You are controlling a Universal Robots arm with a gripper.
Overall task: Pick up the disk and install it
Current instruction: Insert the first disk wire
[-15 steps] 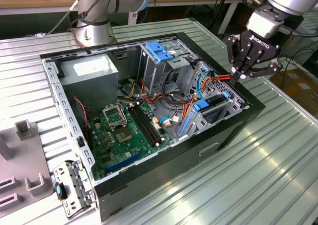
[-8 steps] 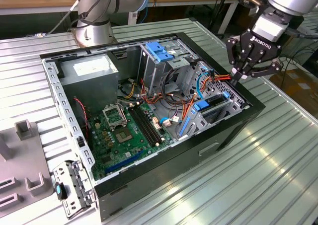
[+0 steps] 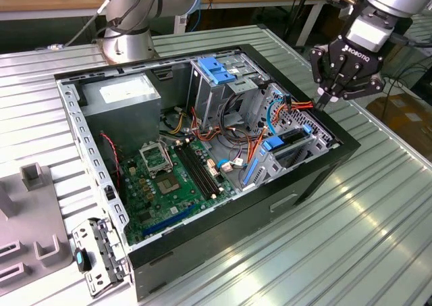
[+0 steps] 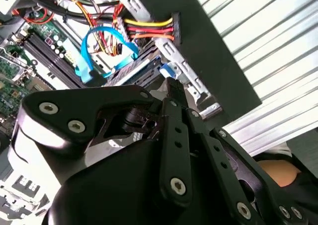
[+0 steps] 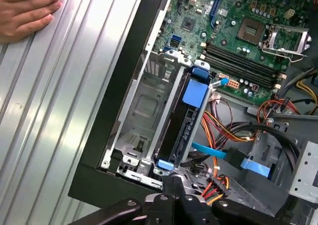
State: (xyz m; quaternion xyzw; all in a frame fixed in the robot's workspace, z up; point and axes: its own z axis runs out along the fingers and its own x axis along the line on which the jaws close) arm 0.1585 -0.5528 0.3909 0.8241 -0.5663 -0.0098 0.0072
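Observation:
The disk (image 3: pixel 291 138) sits edge-up in the drive bay at the exterior view's right side of the open computer case (image 3: pixel 202 248). In the first wrist view the disk (image 5: pixel 185 130) is a dark slab between silver bay walls, with a blue tab (image 5: pixel 195 92) at one end. My gripper (image 3: pixel 327 100) hovers just above the bay's far end, fingers pressed together with nothing between them. In both wrist views the fingertips (image 4: pixel 172 87) (image 5: pixel 172 183) point down at the disk's end by a small blue rail tab (image 5: pixel 165 164).
A person's hand (image 5: pixel 25 9) rests flat on the ribbed metal table (image 3: pixel 378 205) beside the case. Inside are a grey power supply (image 3: pixel 121 93), a cage with a light-blue latch (image 3: pixel 219 69), the motherboard (image 3: pixel 169 177), a blue data cable (image 4: pixel 94 53) and a wired power plug (image 4: pixel 176 29).

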